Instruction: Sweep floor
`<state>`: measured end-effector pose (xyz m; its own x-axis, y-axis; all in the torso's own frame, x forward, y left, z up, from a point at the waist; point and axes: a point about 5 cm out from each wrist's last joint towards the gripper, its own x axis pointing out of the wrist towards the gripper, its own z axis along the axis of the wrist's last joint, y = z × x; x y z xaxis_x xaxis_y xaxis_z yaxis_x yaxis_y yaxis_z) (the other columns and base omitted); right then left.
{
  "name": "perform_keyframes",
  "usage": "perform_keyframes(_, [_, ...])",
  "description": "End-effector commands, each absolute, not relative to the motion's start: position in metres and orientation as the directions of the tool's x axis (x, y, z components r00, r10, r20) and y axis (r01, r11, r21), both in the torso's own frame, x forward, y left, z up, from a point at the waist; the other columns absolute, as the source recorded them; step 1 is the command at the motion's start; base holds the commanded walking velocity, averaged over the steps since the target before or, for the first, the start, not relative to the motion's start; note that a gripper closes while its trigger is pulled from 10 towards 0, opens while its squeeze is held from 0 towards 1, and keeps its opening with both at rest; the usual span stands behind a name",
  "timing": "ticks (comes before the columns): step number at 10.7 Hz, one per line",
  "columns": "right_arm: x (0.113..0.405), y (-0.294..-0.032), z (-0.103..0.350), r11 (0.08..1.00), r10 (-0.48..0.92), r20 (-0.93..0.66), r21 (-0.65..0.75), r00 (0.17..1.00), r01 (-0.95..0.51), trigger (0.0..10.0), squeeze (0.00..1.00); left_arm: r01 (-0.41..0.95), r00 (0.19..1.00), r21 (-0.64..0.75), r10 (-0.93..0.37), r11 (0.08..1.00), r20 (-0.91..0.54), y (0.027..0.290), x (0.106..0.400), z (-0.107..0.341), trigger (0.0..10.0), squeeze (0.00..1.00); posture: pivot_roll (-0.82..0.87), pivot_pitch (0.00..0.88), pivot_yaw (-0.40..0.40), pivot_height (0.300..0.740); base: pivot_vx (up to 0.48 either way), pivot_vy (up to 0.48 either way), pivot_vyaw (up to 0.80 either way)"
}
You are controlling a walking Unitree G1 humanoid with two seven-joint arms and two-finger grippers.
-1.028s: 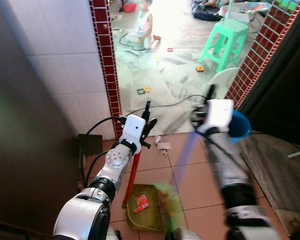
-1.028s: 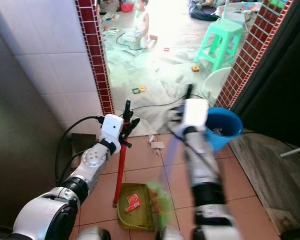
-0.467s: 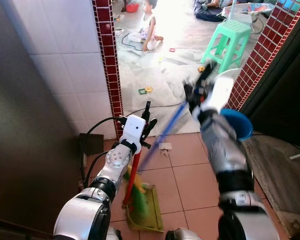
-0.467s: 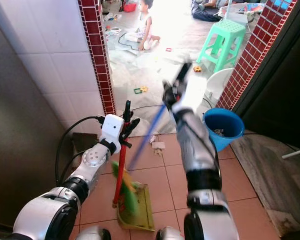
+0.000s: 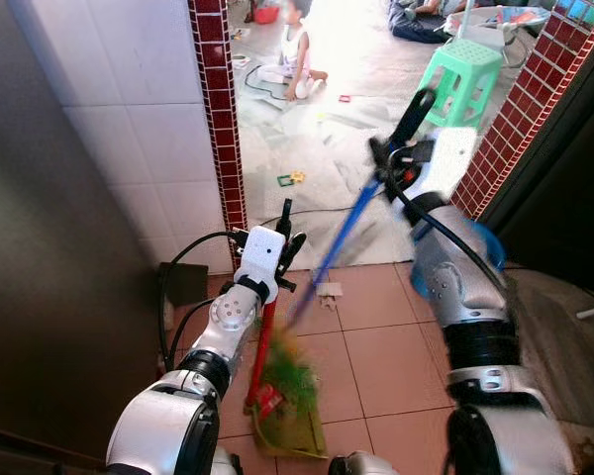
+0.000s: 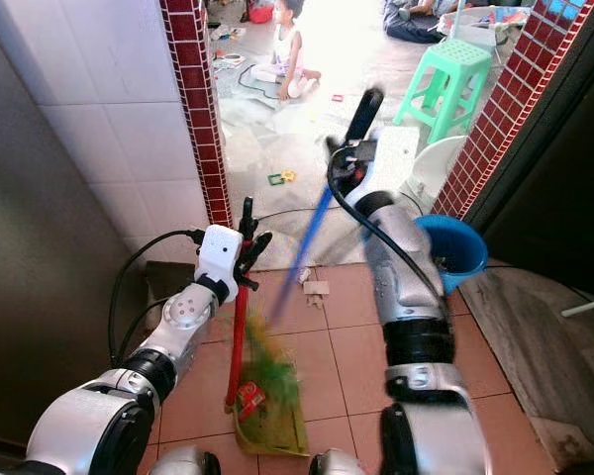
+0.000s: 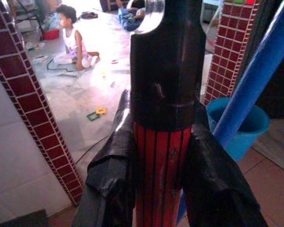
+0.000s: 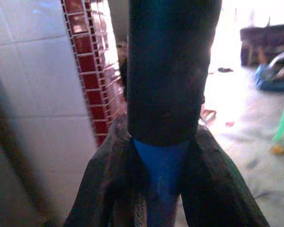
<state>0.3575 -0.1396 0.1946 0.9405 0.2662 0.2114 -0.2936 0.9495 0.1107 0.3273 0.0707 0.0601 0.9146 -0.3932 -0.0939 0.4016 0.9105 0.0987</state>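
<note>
My left gripper [image 5: 282, 230] is shut on the upright red handle [image 7: 158, 179] of an olive dustpan [image 5: 299, 435] that rests on the tiled floor. A red wrapper [image 6: 246, 399] lies at the pan's near-left edge. My right gripper [image 5: 396, 163] is raised above the doorway and shut on the blue handle [image 5: 342, 237] of a broom, just below its black end cap [image 8: 170, 71]. The broom slants down to the left, and its green bristles [image 5: 292, 371] blur over the dustpan. Paper scraps [image 5: 327, 290] lie on the tiles beyond the pan.
A blue bucket [image 6: 455, 247] stands at the right by a brick wall [image 5: 520, 109]. A red-brick pillar [image 5: 218, 119] and a white tiled wall close the left. Beyond the doorway are a green stool [image 5: 460, 74], a sitting child [image 5: 295, 49], toys and a cable.
My right arm rose and swung the broom leftward, so its bristles went from right of the dustpan to over it. The left gripper and dustpan handle stayed put.
</note>
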Motion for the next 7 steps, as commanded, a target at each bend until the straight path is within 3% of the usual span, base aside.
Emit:
perform_keyframes(1, [0.357, -0.144, 0.223, 0.959, 0.244, 0.332, 0.055, 0.911, -0.277, 10.0, 0.00, 0.413, 0.909, 0.118, -0.401, 0.903, -0.118, 0.070, 0.329, 0.060, 10.0, 0.00, -0.07, 0.000, -0.015, 0.740, 0.000, 0.000, 0.00])
perform_keyframes(3, [0.355, -0.156, 0.213, 0.980, 0.197, 0.325, -0.034, 0.925, -0.197, 10.0, 0.00, 0.413, 0.909, 0.123, -0.399, 0.903, -0.121, 0.070, 0.329, 0.059, 10.0, 0.00, -0.07, 0.000, -0.016, 0.740, 0.000, 0.000, 0.00])
perform_keyframes(4, [0.354, -0.158, 0.199, 0.983, 0.180, 0.284, -0.011, 0.942, -0.184, 10.0, 0.00, 0.413, 0.908, 0.124, -0.400, 0.902, -0.122, 0.070, 0.329, 0.059, 10.0, 0.00, -0.07, 0.000, -0.016, 0.740, 0.000, 0.000, 0.00])
perform_keyframes(7, [0.345, -0.142, 0.145, 0.984, 0.175, 0.095, 0.016, 0.980, -0.177, 10.0, 0.00, 0.411, 0.909, 0.126, -0.397, 0.903, -0.125, 0.070, 0.329, 0.059, 10.0, 0.00, -0.07, 0.000, -0.016, 0.740, 0.000, 0.000, 0.00])
